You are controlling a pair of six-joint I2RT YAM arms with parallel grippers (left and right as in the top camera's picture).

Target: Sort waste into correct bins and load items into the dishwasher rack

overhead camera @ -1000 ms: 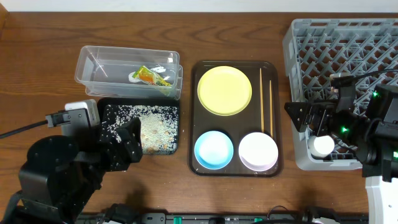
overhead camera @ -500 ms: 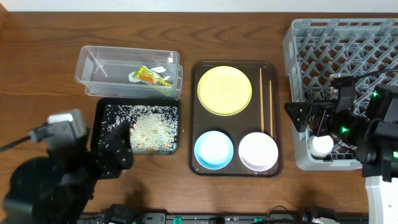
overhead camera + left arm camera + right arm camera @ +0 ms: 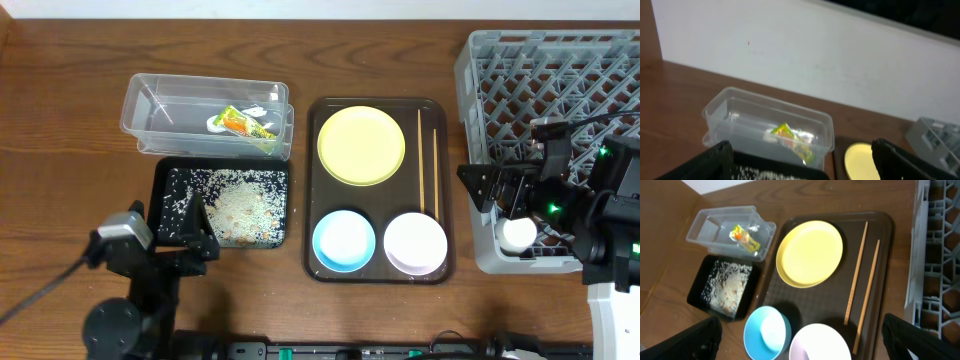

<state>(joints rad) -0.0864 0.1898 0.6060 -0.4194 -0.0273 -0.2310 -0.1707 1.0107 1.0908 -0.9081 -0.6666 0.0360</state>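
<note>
The green-and-orange wrapper (image 3: 240, 122) lies in the clear tub (image 3: 150, 100). Rice grains (image 3: 240, 205) lie in the black tray (image 3: 160, 195). The yellow plate (image 3: 361, 145), blue bowl (image 3: 344, 241), pinkish-white bowl (image 3: 415, 243) and chopsticks (image 3: 428, 160) rest on the brown serving tray. The grey rack (image 3: 560, 70) stands at the right and holds a round white object at its front left. My left gripper (image 3: 197, 235) is open and empty at the black tray's front edge. My right gripper (image 3: 490, 190) is open and empty, over the rack's left edge. The wrapper also shows in the left wrist view (image 3: 787, 134).
The dark brown serving tray (image 3: 311, 190) sits mid-table between the bins and the rack. The right arm's body overlaps the rack's front right part. Bare wooden table lies at the far left and along the back edge.
My left arm has come down a little and still hides the black tray's front left corner. My right arm has not moved.
</note>
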